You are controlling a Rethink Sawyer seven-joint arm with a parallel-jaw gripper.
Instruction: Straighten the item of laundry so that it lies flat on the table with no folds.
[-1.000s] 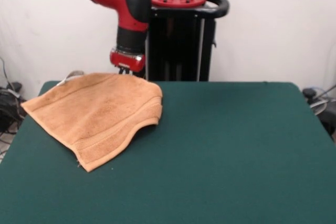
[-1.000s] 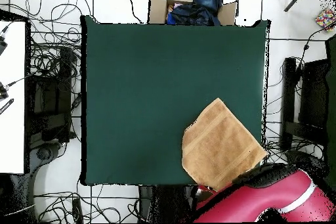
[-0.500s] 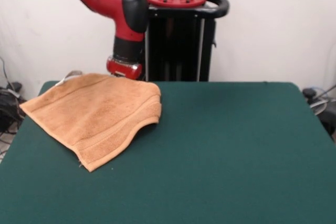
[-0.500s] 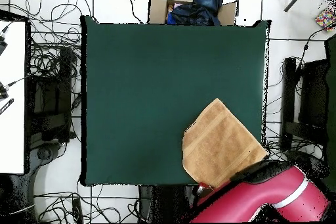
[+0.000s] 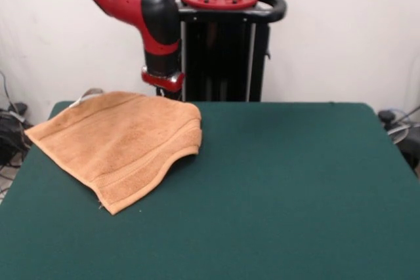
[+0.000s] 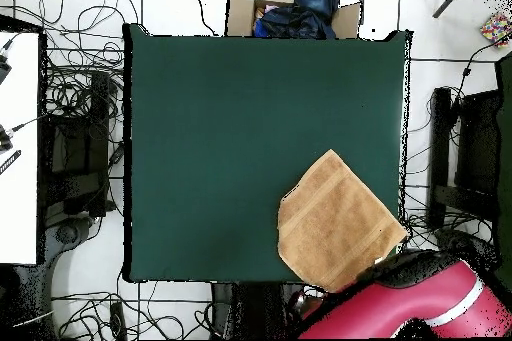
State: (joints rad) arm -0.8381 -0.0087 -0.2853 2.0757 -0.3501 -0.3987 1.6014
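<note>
Little of the task appears done — the towel (image 5: 118, 143) lies folded double at a table (image 5: 295, 188) corner. The gripper (image 5: 164, 86) is seen behind it — its opening cannot be told

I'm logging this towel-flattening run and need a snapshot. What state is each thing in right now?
Towel: folded over on itself, one edge curved and slightly raised, lying at a table corner, not yet flat.
Table: green top, towel resting on one corner.
Gripper: hangs just behind the towel's far edge, holding nothing visible; open or shut not discernible.
Cardboard box: flaps open, dark cloth inside, on the floor beyond the table.
</note>
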